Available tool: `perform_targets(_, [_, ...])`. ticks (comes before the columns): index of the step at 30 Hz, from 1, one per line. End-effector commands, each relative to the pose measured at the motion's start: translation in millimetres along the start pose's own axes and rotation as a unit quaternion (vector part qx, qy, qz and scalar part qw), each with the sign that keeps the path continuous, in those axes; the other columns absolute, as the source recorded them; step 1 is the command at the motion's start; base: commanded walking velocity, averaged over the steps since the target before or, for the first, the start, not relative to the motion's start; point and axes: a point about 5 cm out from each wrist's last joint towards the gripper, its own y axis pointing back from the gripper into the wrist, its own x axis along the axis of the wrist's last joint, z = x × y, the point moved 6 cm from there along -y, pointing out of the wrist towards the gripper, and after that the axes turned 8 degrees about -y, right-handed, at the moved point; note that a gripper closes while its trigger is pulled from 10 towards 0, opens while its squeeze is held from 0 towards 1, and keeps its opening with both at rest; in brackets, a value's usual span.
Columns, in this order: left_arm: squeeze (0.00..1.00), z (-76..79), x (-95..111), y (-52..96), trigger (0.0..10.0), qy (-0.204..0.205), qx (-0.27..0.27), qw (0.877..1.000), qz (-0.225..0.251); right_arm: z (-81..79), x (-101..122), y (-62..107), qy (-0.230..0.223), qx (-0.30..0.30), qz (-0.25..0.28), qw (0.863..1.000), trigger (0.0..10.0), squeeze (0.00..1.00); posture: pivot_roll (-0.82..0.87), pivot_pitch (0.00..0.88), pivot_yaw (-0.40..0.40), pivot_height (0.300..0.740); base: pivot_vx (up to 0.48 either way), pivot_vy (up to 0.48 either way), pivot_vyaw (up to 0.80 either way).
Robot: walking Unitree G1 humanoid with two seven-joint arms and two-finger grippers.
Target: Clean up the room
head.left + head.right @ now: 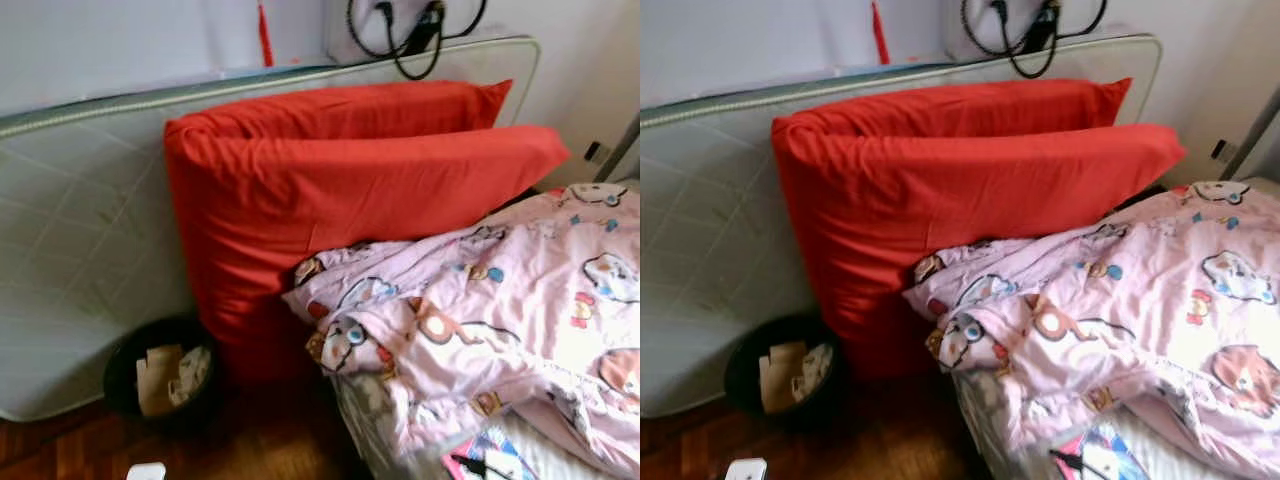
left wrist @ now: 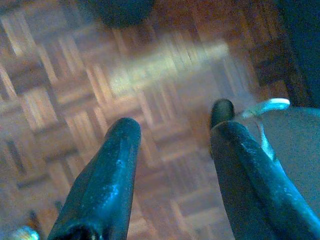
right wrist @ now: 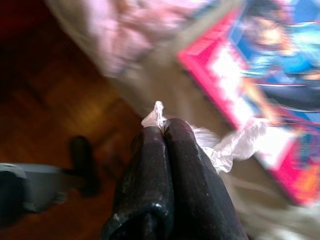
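- R gripper point(image 3: 165, 125): black fingers pressed together, a crumpled white tissue/paper scrap point(image 3: 235, 145) pinched at the tips; most of it hangs loose to one side.
- L gripper point(image 2: 172, 130): fingers wide apart, nothing held, seen over brown parquet wood floor point(image 2: 60, 80).
- Likely drop target (judgement): round black waste bin w/ paper and card scraps inside point(image 1: 160, 378), at ~7 o'clock in head view, on the floor, touching the grey quilted mattress leaning on the wall point(image 1: 80, 240) and just beside the big red fabric pillows point(image 1: 340, 200).
- Pink cartoon-print duvet point(image 1: 500, 310) is bunched on the bed at ~4 o'clock; a glossy pink/blue printed book or box point(image 3: 280, 90) lies at the bed edge close to the R gripper.
- Risks:
  - Pinch is only at the scrap's edge, so slip-out is possible if the arm is swung fast; scrap would land on floor or duvet.
  - Loose tail could be snagged on the duvet folds or the book/box corner during retraction.
  - Bin mouth is open, beside the pillows; a release from too high or too far out could miss, as light paper drifts.
  - Views are blurred, so bin alignment should be rechecked before release.
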Motion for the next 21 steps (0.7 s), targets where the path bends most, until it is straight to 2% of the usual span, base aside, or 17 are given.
perform_targets(1, [0.0, 1.5, -3.7, 0.3, 10.0, -0.012, -0.005, 1.0, -0.009, 12.7, -2.1, 2.5, -0.006, -0.013, 0.001, 1.0, 10.0, 0.0, 0.05, 0.0, 0.005, 0.74, 0.0, 0.48, 0.0])
perform_targets(21, [0.0, 1.1, -3.0, 0.3, 10.0, -0.011, -0.005, 1.0, -0.008, 12.0, -1.7, 2.4, -0.014, -0.013, 0.003, 1.0, 10.0, 0.0, 0.06, 0.0, 0.005, 0.74, 0.0, 0.46, 0.0])
